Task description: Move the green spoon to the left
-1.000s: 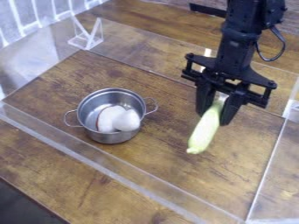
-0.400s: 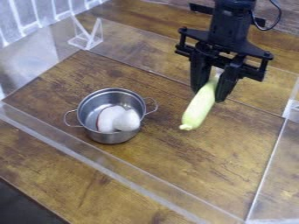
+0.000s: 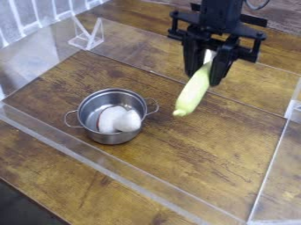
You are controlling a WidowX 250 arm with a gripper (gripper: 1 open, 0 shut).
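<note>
The camera view is showing the green spoon with its thick yellow-green plastic handle (image 3: 193, 90) hanging tilted in the air, its upper end clamped between the fingers of the black claw (image 3: 212, 61) and its lower end swinging out over the brown wooden surface (image 3: 177, 167). It is looking light and stiff, though the smooth plastic is likely slippery, so a grip nearer the handle's middle would probably be steadier than this end hold. The round steel pot holding a white object (image 3: 112, 117) is sitting to its left, nearby.
</note>
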